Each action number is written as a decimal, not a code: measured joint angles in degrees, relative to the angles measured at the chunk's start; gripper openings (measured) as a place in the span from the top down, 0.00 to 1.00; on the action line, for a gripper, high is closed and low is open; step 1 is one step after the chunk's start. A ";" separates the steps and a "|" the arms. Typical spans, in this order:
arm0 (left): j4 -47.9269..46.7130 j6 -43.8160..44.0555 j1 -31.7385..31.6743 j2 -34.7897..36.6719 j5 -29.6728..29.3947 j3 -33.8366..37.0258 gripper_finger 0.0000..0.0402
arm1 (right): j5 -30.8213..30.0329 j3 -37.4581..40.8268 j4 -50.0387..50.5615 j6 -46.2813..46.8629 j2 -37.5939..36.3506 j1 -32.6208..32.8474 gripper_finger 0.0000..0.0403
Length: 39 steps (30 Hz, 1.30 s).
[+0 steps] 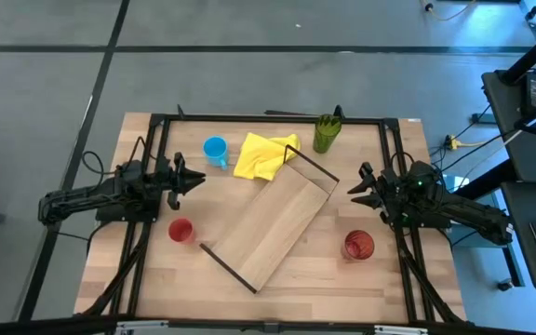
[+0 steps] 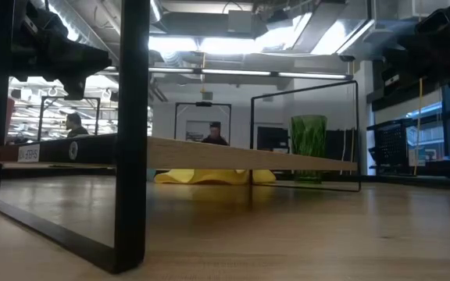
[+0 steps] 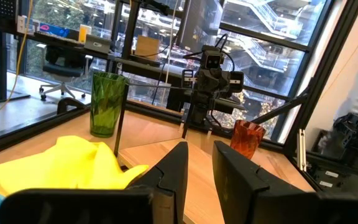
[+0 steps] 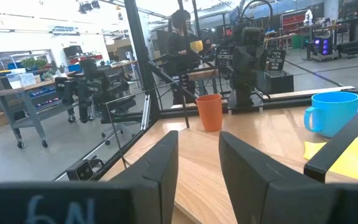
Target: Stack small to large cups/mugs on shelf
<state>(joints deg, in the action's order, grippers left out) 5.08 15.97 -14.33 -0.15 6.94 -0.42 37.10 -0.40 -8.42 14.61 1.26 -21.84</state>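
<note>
Four cups stand apart on the desk (image 1: 138, 279), none on the shelf (image 1: 273, 226), which lies slantwise across the middle, a light-wood board with black bars at its ends. The green tumbler (image 1: 326, 133) stands at the far edge, just beyond the shelf's far end; the blue mug (image 1: 215, 151) sits to its left, with a yellow cloth (image 1: 264, 155) between them, touching the shelf's far corner. The small red cup (image 1: 181, 231) is on the near left, beside the shelf's long edge. The dark red glass (image 1: 358, 246) is on the near right.

The left pincer (image 1: 194, 180) hovers left of the shelf, between mug and small red cup, fingers slightly parted and holding nothing. The right pincer (image 1: 356, 189) hovers right of the shelf, beyond the dark red glass, likewise parted and empty.

Its wrist view shows blurred markings resembling "6N" on the pincer body; a small white label in the low view is unreadable.
</note>
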 joint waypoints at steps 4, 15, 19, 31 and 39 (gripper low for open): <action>0.00 0.00 0.01 -0.01 0.00 0.02 0.83 | 0.00 0.00 0.02 0.06 0.00 0.01 0.71; 0.00 0.00 0.00 0.00 0.00 0.02 0.83 | -0.04 -0.02 -1.99 21.03 0.00 0.00 0.71; 0.00 0.00 -0.02 0.00 0.00 0.01 0.83 | -4.04 -0.02 -9.34 42.64 0.03 0.00 0.71; 0.00 0.00 -0.02 0.00 0.00 0.00 0.83 | -21.27 -13.68 -21.88 28.96 2.93 0.02 0.71; 0.01 0.00 -0.01 0.00 0.00 -0.01 0.83 | -29.35 -41.93 3.13 2.83 24.29 0.02 0.71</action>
<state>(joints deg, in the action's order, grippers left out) 5.09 15.97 -14.34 -0.15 6.94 -0.43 7.75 -42.34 -5.30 17.45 25.55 -21.82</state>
